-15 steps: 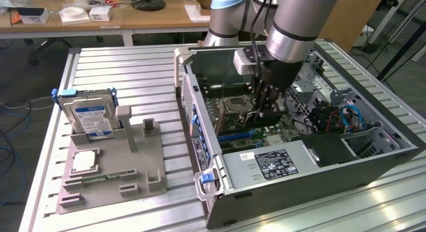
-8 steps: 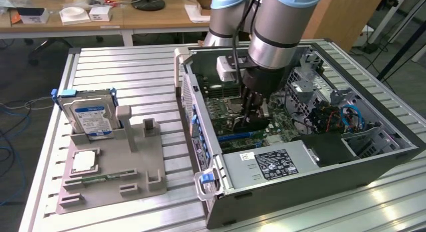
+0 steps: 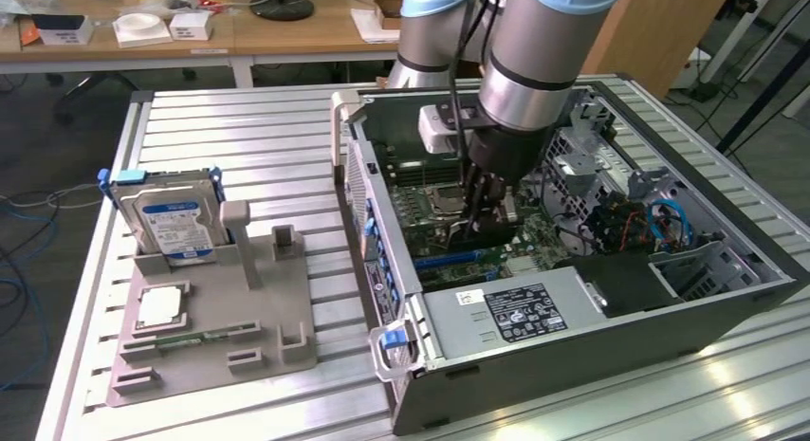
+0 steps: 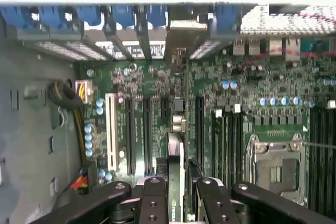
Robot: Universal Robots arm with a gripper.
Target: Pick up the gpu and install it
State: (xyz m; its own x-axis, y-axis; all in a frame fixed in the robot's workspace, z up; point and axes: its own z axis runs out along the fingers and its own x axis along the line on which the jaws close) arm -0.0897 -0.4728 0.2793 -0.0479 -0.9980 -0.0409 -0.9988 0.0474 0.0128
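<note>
The gpu (image 4: 177, 145) stands edge-on between my fingers (image 4: 153, 203), a thin dark card. Its silver end bracket (image 4: 181, 35) reaches the slot openings in the case's rear wall. My gripper (image 4: 181, 205) is shut on the gpu, holding it over the long black expansion slots (image 4: 147, 135) of the motherboard (image 4: 247, 77). In the exterior view the gripper (image 3: 481, 218) is deep inside the open computer case (image 3: 658, 318), with the dark card (image 3: 471, 237) at its tip just above the board. Whether the card's lower edge sits in a slot is hidden.
Power supply (image 3: 506, 313) fills the case's near corner, with drive cage and blue cables (image 3: 665, 223) on the exterior view's right. CPU socket (image 4: 275, 169) lies beside the slots. On the slatted table (image 3: 228, 137) a grey holder (image 3: 215, 351) carries a blue-labelled hard drive (image 3: 174, 228) and a square chip (image 3: 161, 308).
</note>
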